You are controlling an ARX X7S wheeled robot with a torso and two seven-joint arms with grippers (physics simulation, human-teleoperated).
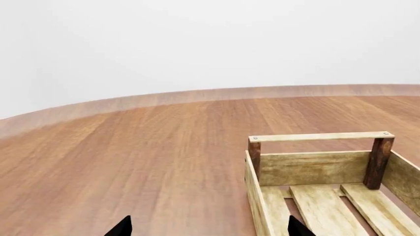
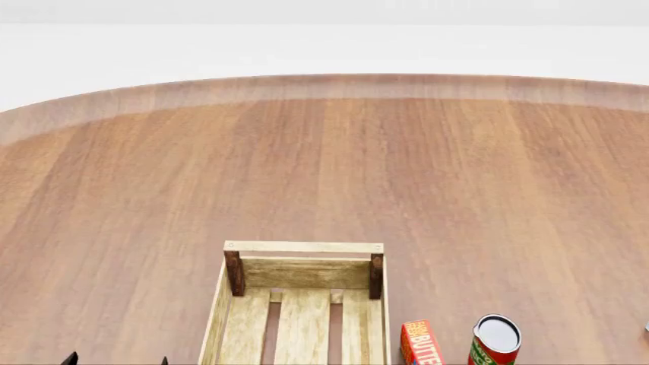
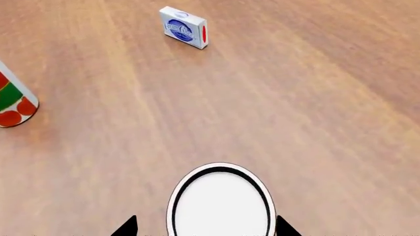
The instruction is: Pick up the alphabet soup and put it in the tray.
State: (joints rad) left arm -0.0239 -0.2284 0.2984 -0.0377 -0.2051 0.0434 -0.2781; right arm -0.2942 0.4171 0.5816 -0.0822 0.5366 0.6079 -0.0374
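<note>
In the right wrist view the alphabet soup [image 3: 221,204] shows only its round white top with a dark rim, standing upright on the wooden table. My right gripper [image 3: 206,229] is open, with one dark fingertip on each side of the can and a small gap at the left side only. The label is hidden. The tray [image 2: 302,300] is a light-wood crate with dark corner posts, at the near middle of the head view, and it is empty. My left gripper [image 1: 210,229] is open and empty, beside the tray's [image 1: 315,169] left wall; its tips [image 2: 117,360] show at the head view's bottom left.
A red-and-green can with a grey top [image 2: 495,341] and an orange butter box [image 2: 420,344] stand right of the tray. The same can [image 3: 12,101] and a blue-and-white box [image 3: 184,27] show in the right wrist view. The round wooden table [image 2: 324,167] stretches far ahead.
</note>
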